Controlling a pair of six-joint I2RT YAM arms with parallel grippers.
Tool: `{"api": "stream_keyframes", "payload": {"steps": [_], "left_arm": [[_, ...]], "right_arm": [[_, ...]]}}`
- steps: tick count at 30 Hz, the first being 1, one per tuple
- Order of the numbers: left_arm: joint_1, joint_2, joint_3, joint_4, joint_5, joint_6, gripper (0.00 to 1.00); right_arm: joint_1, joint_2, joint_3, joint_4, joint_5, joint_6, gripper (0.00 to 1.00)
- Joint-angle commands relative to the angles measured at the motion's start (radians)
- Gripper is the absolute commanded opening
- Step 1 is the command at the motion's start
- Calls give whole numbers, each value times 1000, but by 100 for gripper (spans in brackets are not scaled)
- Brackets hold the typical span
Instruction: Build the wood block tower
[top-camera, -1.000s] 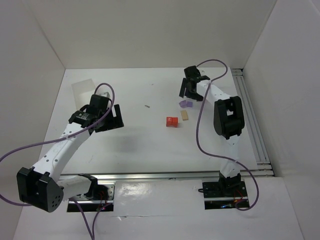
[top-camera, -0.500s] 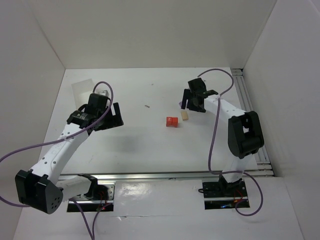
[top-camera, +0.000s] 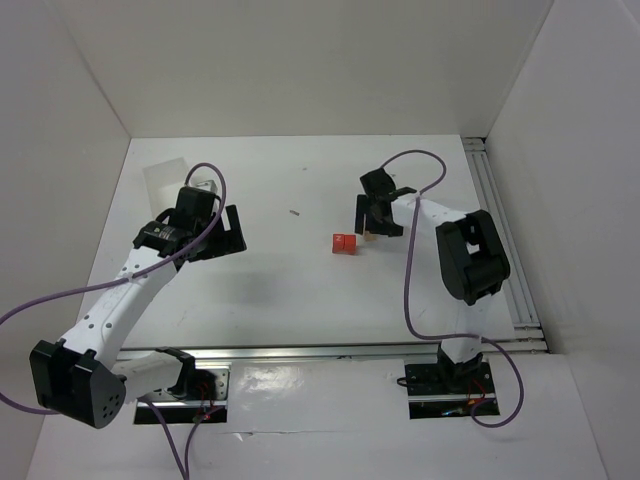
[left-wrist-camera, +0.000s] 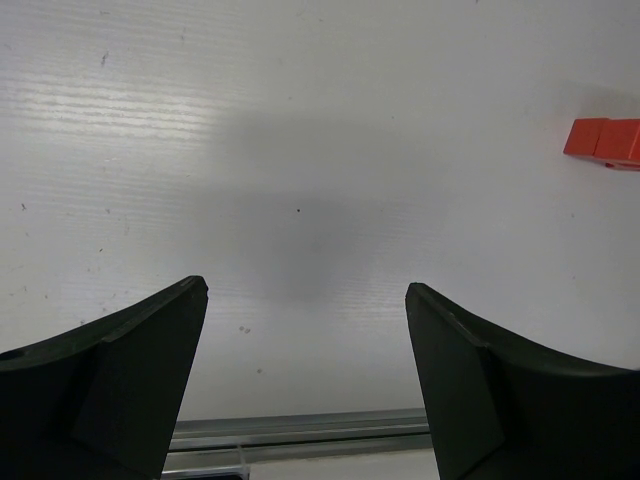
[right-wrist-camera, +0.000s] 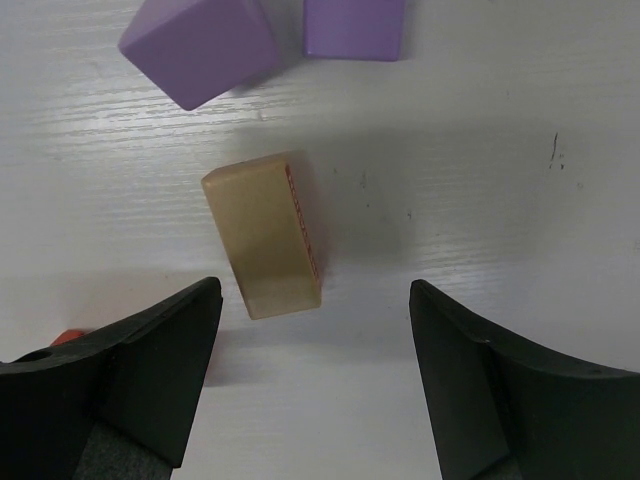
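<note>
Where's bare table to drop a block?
Free: the table between the left end effector and the red-orange blocks, and from those blocks to the front rail. Crowded under the right end effector: tan block plus two lilac blocks.

Space either side of the tan block (right-wrist-camera: 262, 235) is being left open, only being crowded by lilac cubes (right-wrist-camera: 200, 45) just beyond

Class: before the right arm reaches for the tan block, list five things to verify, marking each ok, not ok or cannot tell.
1. Right gripper open: ok.
2. Tan block centred and square between its jaws: not ok, it lies skewed, nearer one jaw.
3. Lilac blocks apart from the tan block: ok.
4. Red-orange blocks stacked squarely: cannot tell.
5. Left gripper open, away from the blocks: ok.
</note>
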Motion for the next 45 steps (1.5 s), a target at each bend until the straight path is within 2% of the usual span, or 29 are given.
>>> {"api": "stream_keyframes", "payload": {"steps": [1,11,16,21,22,29,36,38,44,45], "left_arm": [[-3,-22,6,3,-12,14,93],[-3,-22,-13,13,6,14,93],[-3,-22,-13,13,6,14,93],[-3,-13,-22,23,17,14,93],[-3,-13,-22,32,17,14,93],[-3,5,-31,42,17,14,93],[-3,15,-31,52,17,14,93],[-3,25,-31,52,17,14,93],[-3,35,-31,62,17,14,93],[-3,35,-31,62,17,14,93]], "right_arm": [[-9,9,13,6,55,10,82],[-146,-73,-87,6,67,20,82],[-146,-118,-87,24,57,70,82],[-112,-175,-97,104,21,72,97],[-112,-166,-97,104,0,63,99],[-84,11,56,38,-9,53,99],[-66,74,65,55,-9,63,99],[-55,83,65,55,23,63,96],[-35,83,65,55,67,63,77],[-35,83,76,44,67,63,67]]}}
